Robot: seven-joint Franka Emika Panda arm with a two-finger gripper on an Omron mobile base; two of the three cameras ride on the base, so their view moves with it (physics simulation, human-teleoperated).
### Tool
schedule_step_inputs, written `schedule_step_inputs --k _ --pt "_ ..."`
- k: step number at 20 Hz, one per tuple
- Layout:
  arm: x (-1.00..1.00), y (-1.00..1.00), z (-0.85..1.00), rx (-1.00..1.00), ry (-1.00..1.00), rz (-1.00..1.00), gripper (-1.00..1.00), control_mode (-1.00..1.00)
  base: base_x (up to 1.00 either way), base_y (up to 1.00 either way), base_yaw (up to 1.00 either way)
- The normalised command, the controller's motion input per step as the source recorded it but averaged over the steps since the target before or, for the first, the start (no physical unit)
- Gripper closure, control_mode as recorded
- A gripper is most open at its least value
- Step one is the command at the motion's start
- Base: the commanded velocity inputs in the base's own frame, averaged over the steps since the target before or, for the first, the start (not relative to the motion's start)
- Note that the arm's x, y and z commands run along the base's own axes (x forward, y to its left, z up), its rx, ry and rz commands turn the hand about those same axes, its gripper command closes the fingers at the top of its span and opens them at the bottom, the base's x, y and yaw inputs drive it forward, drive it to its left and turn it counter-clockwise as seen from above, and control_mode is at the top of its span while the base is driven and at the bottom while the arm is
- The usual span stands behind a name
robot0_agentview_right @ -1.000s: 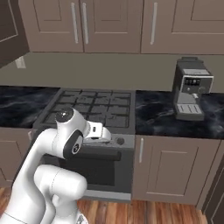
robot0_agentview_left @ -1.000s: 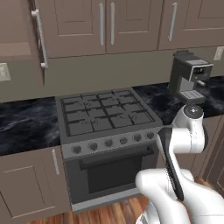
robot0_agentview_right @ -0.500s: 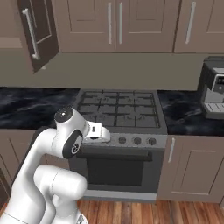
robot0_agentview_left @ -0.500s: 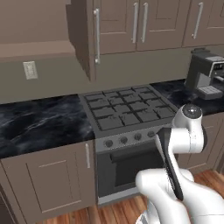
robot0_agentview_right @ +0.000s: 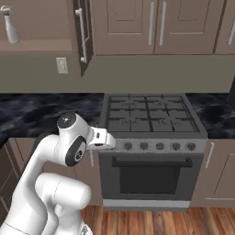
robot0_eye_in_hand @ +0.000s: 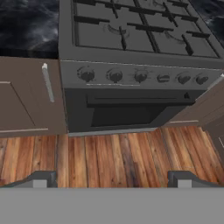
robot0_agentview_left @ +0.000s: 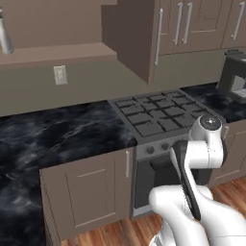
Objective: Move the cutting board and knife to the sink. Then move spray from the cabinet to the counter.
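The spray [robot0_agentview_left: 3,34] stands upright on the shelf of the open brown cabinet [robot0_agentview_left: 57,50], high at the left; it shows again as the spray [robot0_agentview_right: 10,25] in the cabinet [robot0_agentview_right: 41,44]. Below runs the black veined counter [robot0_agentview_left: 62,129], also the counter [robot0_agentview_right: 41,112]. My gripper [robot0_eye_in_hand: 112,180] is open and empty, held low in front of the oven and aimed at the wooden floor, far below and right of the spray. The cutting board, the knife and the sink are out of view.
The cabinet's open door [robot0_agentview_left: 129,36] juts out above the counter's right end, seen as the door [robot0_agentview_right: 84,32]. A gas stove [robot0_agentview_left: 158,113] with its oven [robot0_eye_in_hand: 127,111] sits right of the counter. A coffee machine [robot0_agentview_left: 234,79] stands further right. A wall outlet [robot0_agentview_right: 61,65] is under the shelf.
The whole picture has slid to the right, so the base has driven left along the counter. The open cabinet and the spray have come into view. The arm keeps its pose, jaws still open.
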Motion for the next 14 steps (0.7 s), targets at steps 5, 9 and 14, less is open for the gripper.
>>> schedule_step_inputs --k 5,9,14 --pt "0.00 0.00 0.00 0.00 0.00 0.00 -1.00 1.00 0.05 0.63 0.04" --pt "0.00 0.00 0.00 0.00 0.00 0.00 -1.00 1.00 0.25 0.43 0.32" --pt "0.00 0.00 0.00 0.00 0.00 0.00 -1.00 1.00 0.25 0.26 0.45"
